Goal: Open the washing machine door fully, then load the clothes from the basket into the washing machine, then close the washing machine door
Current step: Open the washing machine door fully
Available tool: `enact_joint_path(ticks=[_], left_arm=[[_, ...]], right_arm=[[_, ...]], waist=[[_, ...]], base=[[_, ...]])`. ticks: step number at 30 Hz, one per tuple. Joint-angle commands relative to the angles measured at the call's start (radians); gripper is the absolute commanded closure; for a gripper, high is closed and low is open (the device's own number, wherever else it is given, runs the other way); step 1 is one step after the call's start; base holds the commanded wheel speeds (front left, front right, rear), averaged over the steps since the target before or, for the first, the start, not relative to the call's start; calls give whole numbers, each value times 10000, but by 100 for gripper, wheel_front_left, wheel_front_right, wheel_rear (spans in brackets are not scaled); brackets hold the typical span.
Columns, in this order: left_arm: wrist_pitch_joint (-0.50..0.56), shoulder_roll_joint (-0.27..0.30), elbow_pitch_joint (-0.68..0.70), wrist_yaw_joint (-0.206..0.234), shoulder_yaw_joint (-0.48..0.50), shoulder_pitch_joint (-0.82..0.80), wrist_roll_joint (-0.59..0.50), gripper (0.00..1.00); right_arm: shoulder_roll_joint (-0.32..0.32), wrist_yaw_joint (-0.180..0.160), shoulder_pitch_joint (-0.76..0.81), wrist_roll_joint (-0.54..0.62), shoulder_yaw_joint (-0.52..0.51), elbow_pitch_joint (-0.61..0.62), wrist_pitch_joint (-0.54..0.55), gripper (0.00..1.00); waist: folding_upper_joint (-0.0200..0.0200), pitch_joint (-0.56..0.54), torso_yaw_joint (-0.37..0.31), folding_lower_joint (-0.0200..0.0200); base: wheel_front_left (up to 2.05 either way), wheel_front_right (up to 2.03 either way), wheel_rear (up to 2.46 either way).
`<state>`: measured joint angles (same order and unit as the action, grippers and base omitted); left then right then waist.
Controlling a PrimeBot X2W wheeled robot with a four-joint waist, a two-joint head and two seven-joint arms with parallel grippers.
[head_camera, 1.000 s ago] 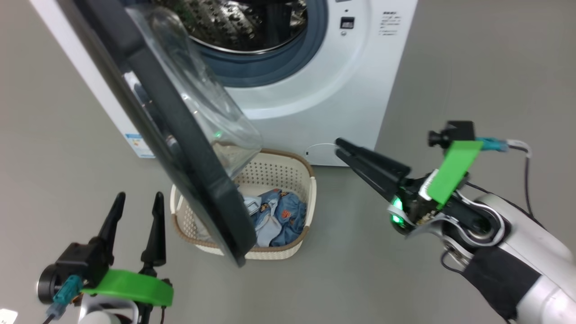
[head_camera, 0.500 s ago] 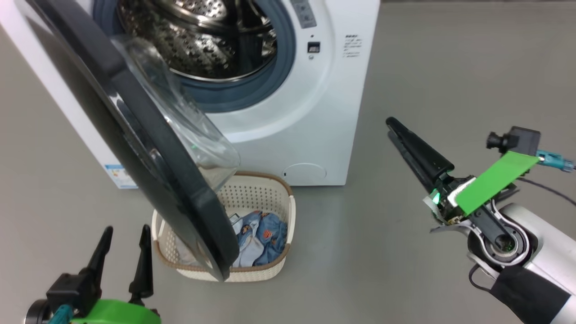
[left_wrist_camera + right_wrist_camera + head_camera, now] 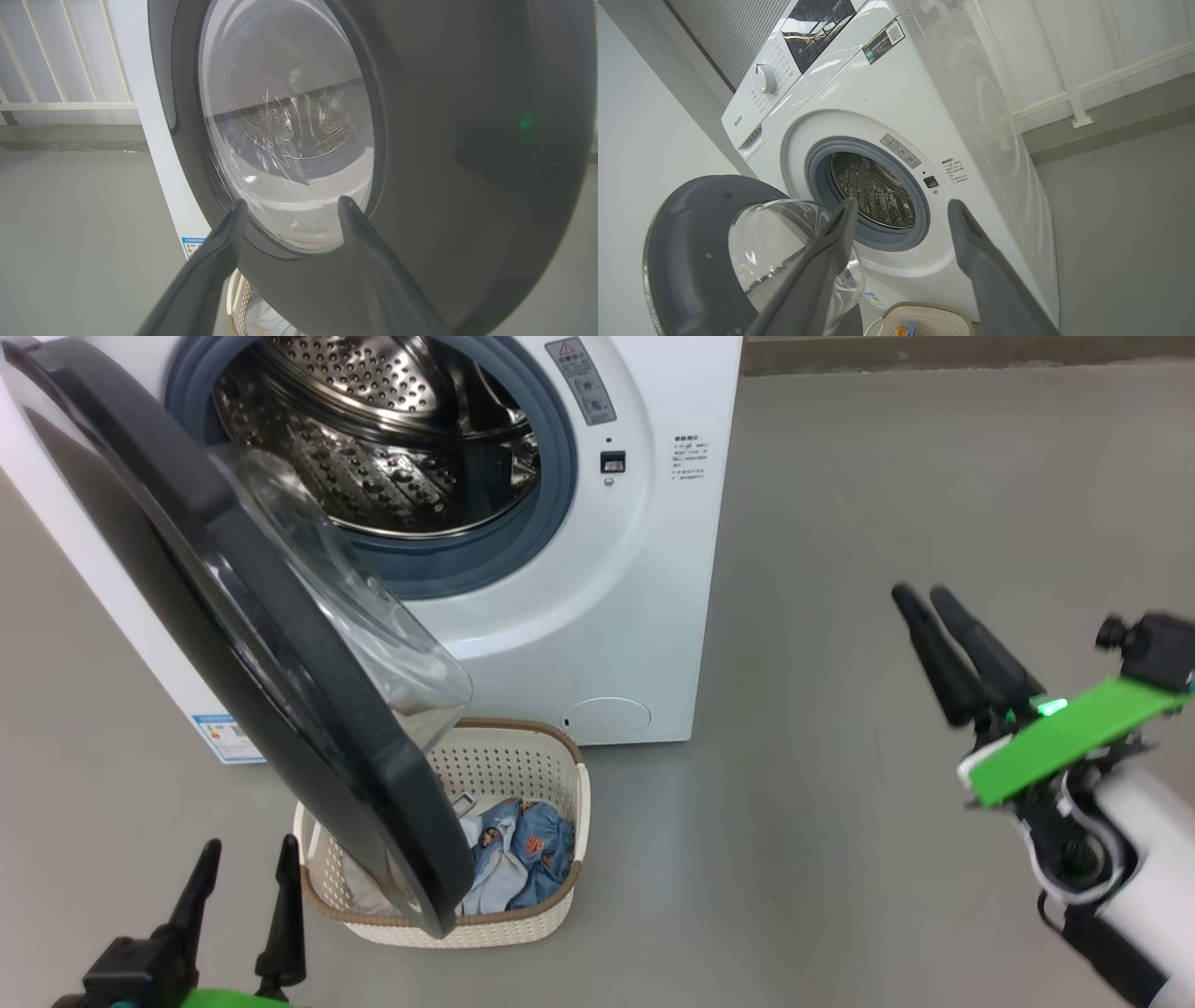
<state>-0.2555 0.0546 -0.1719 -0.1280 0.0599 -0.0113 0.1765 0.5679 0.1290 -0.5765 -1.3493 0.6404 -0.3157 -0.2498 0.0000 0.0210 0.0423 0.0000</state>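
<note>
Just one basket (image 3: 523, 919), one door (image 3: 252, 616) — left fingers (image 3: 283, 915), right fingers (image 3: 990, 653) parted.

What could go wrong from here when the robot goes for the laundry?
First, the washing machine door hangs only part open over the basket, hiding some of the clothes; an arm reaching in may strike its rim. Second, its glass bowl juts toward the path to the drum, so a lifted garment might catch on it.
</note>
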Motion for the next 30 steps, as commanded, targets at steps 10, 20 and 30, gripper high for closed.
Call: enact_joint_path(ticks=[10,20,30], left_arm=[[-63,70,587,-26,642,103,-156,0],[-63,6,845,-16,752,455,-189,0],[-63,-33,1257,203,778,903,-25,0]], right_arm=[[-1742,17,2480,5456,-3292,199,-119,0],[-3074,17,4754,8854,-5600,1358,275,0],[-3881,17,6022,10774,-6621,2355,439,0]], waist=[[0,-150,-102,0],[0,-301,-186,0],[0,-310,-228,0]], base=[[0,0,0],[0,0,0],[0,0,0]])
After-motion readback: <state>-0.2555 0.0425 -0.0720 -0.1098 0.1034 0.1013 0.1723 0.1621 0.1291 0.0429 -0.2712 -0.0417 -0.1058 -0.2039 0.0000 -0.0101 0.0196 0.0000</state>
